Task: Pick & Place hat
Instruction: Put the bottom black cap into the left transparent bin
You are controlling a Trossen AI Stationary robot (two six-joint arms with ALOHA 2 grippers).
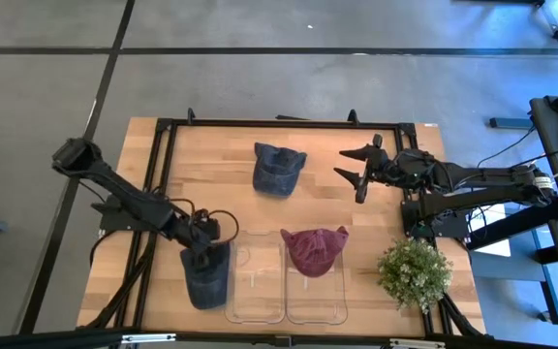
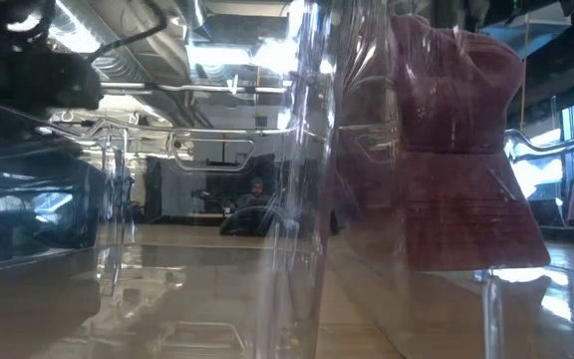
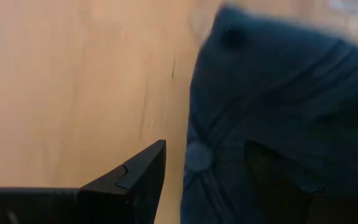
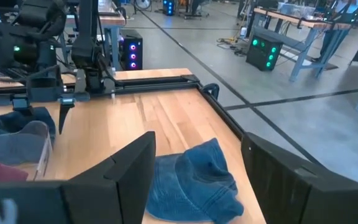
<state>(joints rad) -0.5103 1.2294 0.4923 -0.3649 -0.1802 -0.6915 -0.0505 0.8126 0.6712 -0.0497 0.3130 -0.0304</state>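
Observation:
Three hats show in the high view. A dark blue hat (image 1: 206,279) lies on the table near the near edge, just left of two clear bins. A maroon hat (image 1: 314,250) sits in the right bin and shows on the right of the low view (image 2: 456,150). A light denim hat (image 1: 278,168) lies toward the far edge. My left gripper (image 1: 201,244) hangs open over the dark blue hat's far end, one finger (image 3: 135,180) beside the hat (image 3: 278,93) and the other above its crown. My right gripper (image 1: 356,171) is open in the air, right of the denim hat (image 4: 191,180). My left gripper straddles the crown's edge near the top button (image 3: 197,155) of the dark blue hat, coming from above. I cannot tell whether either finger touches the cloth. The hat lies flat on the table.
The two clear bins (image 1: 257,281) stand side by side at the near edge; the left one holds nothing. A potted plant (image 1: 415,272) stands at the table's near right. A black frame (image 1: 279,123) runs around the wooden top. Bare wood lies between the denim hat and the bins.

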